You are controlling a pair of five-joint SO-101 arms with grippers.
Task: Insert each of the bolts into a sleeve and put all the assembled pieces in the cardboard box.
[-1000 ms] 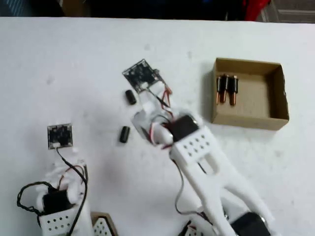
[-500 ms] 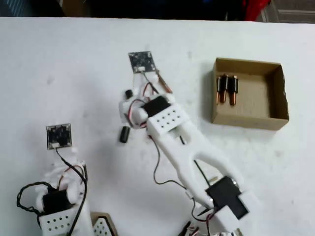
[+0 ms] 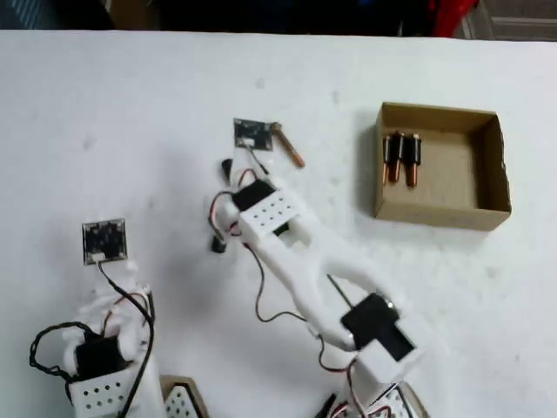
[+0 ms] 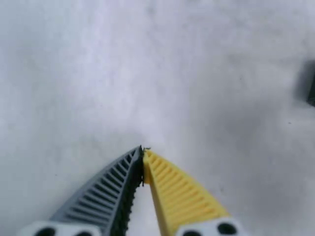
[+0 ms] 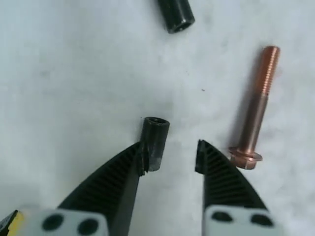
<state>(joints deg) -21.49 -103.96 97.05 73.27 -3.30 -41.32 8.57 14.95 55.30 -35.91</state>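
Note:
My right gripper [image 5: 171, 147] stands open just above the table. One black sleeve [image 5: 156, 141] lies between its fingers, against the inner side of one finger [image 5: 129, 169]. A copper bolt [image 5: 256, 110] lies bare on the table just outside the other finger, and a second black sleeve [image 5: 176, 12] rests farther off. From above, the bolt [image 3: 287, 145] lies beside the right arm's wrist, with the sleeves [image 3: 226, 165] [image 3: 217, 245] half hidden by the arm. The cardboard box [image 3: 487, 170] holds assembled pieces [image 3: 400, 158]. My left gripper [image 4: 142, 153] is shut on nothing, over bare table.
The left arm [image 3: 104, 348] sits at the near left of the white table. The right arm [image 3: 322, 279] stretches diagonally across the middle. A dark object [image 4: 310, 88] shows at the edge of the left wrist view. Bare table separates the bolt from the box.
The right arm has swung left and stretched farther out, uncovering the bolt and partly covering both sleeves. The left arm has not moved.

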